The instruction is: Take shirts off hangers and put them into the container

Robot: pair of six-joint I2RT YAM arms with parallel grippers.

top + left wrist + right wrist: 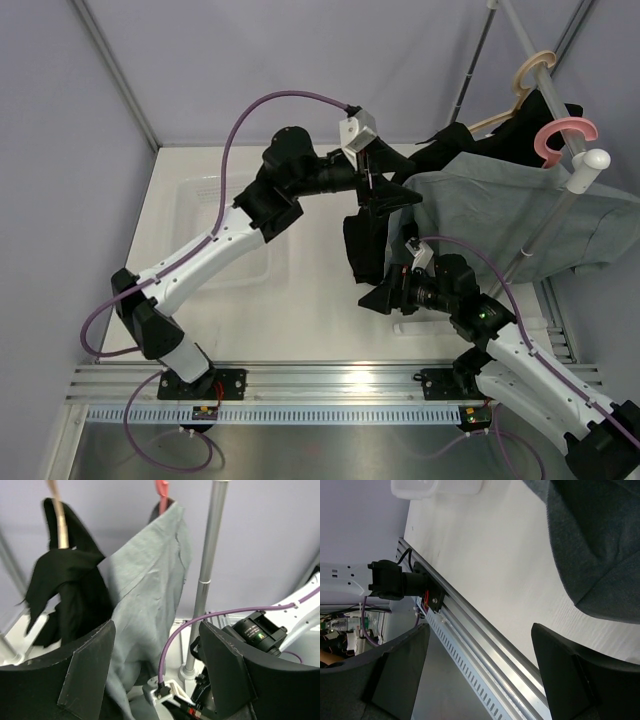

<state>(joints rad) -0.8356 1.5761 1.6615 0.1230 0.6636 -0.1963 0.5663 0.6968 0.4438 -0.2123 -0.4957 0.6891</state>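
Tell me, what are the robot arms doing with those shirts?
Two robot arms are working on shirts that hang on a rack. The left tool is open, with the grey shirt hanging ahead of its fingers, not gripped yet. The right tool is open and empty, low over the table. The grey shirt is on the pink hanger and the black shirt is on the wooden hanger. No shirt is in the container yet.

No legible text, labels, numbers, or signs
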